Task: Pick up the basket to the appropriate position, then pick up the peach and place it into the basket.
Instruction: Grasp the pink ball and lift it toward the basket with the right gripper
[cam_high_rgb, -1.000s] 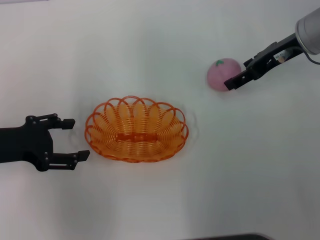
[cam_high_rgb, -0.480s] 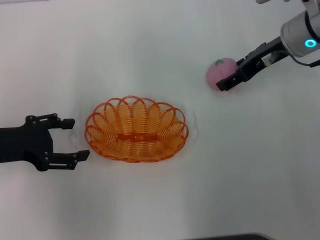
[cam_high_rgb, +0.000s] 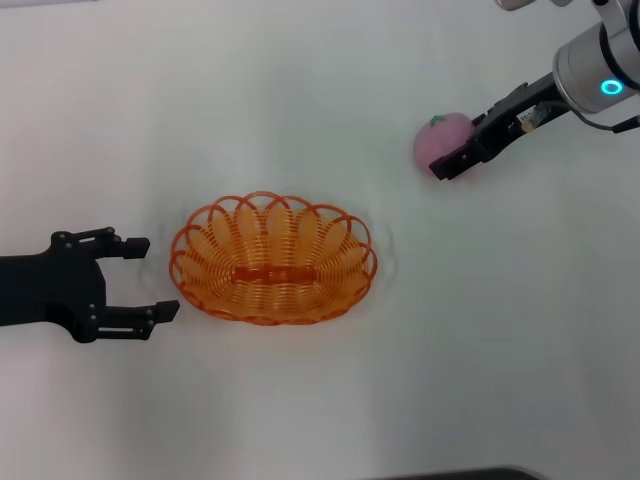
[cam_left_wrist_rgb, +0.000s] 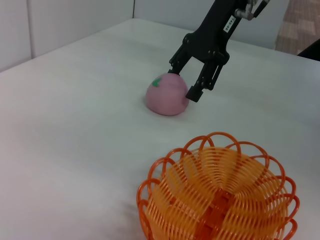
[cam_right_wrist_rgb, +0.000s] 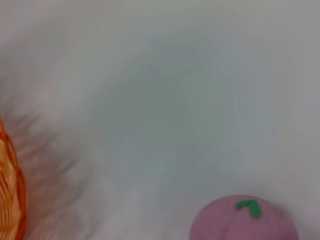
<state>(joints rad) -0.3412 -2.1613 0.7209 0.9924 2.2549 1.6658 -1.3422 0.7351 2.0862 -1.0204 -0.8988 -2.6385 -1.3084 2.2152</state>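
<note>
The orange wire basket (cam_high_rgb: 272, 202) sits upright on the white table, in the middle of the head view. It also shows in the left wrist view (cam_left_wrist_rgb: 220, 195), and its edge shows in the right wrist view (cam_right_wrist_rgb: 7, 190). The pink peach (cam_high_rgb: 438, 142) with its green leaf mark rests on the table at the far right, and shows in both wrist views (cam_left_wrist_rgb: 167, 95) (cam_right_wrist_rgb: 242, 222). My right gripper (cam_high_rgb: 461, 146) is open, its fingers straddling the peach's right side (cam_left_wrist_rgb: 183, 82). My left gripper (cam_high_rgb: 155, 278) is open and empty, just left of the basket.
The white table (cam_high_rgb: 300, 400) stretches around the basket and the peach. A dark edge (cam_high_rgb: 450, 474) shows at the near side of the table.
My right arm has shifted a little to the left, and its gripper has stayed at the peach. The left arm and the basket have not moved.
</note>
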